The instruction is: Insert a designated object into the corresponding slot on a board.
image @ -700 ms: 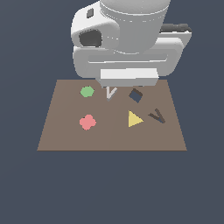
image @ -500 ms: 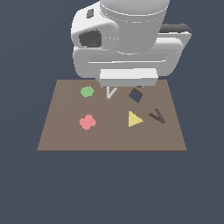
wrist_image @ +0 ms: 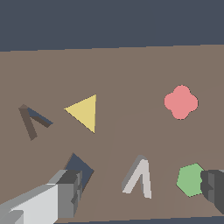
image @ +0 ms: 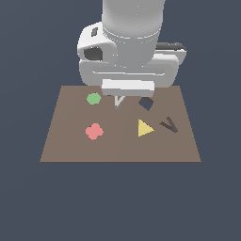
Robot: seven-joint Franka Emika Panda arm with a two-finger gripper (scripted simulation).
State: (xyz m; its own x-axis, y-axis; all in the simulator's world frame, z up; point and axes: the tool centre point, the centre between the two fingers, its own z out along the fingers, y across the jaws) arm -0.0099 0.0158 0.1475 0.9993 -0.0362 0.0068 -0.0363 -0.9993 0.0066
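Exterior cam sits back from board [image: 70,146], raised, looking down at an angle; whole board in frame, arm bulk blocking far edge. Wrist cam way closer, hovering low over same board [wrist_image: 131,70], tilted toward opposite edge. Both catch yellow triangle [image: 144,128] [wrist_image: 84,112], red shape [image: 94,131] [wrist_image: 181,102], V-shaped slot [image: 169,125] [wrist_image: 31,120], flipped around between views.

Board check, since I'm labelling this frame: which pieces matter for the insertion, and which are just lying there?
Belongs to the job:
white V piece
V-shaped slot
board
gripper

Just lying about:
yellow triangle
red clover shape
green hexagon
dark blue square
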